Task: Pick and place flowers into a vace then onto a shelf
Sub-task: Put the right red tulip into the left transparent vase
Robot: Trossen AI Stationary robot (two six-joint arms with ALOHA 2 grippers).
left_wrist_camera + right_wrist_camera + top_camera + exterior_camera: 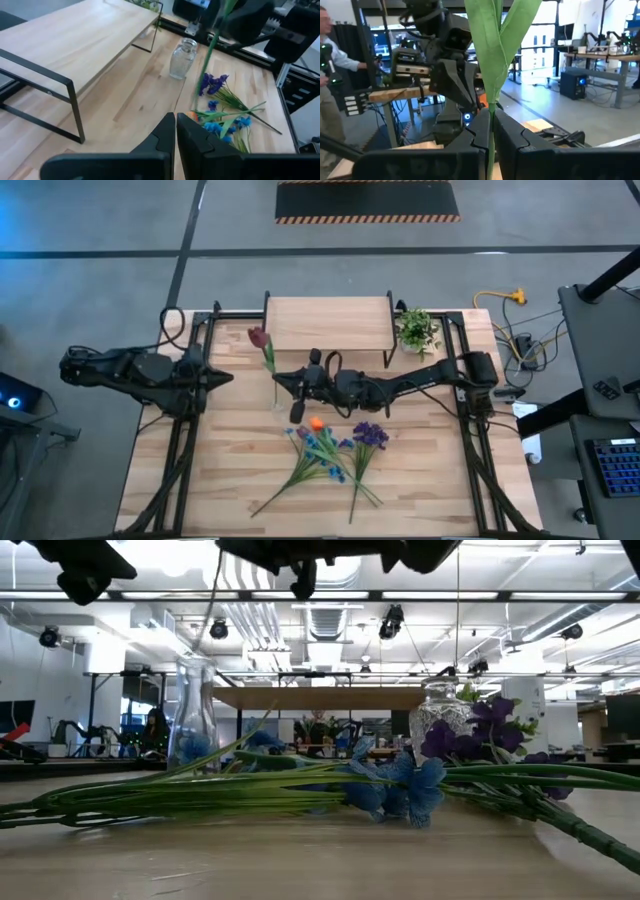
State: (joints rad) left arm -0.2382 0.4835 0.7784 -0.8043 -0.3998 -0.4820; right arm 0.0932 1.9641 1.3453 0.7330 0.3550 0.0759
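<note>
The right gripper (297, 412) is pinching a dark red tulip (260, 337) by its stem above the clear vase (182, 58), fingers clamped tight. The left gripper (175, 131) is idling empty, fingers together. Remaining flowers (335, 452) are lying on the worktop (230, 470); the shelf (328, 323) and potted plant (417, 330) are standing behind.

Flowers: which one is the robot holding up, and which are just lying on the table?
The dark red tulip: the right tool is shut on its green stem. The orange bud, blue spray and purple bunch lie loose on the table.
</note>
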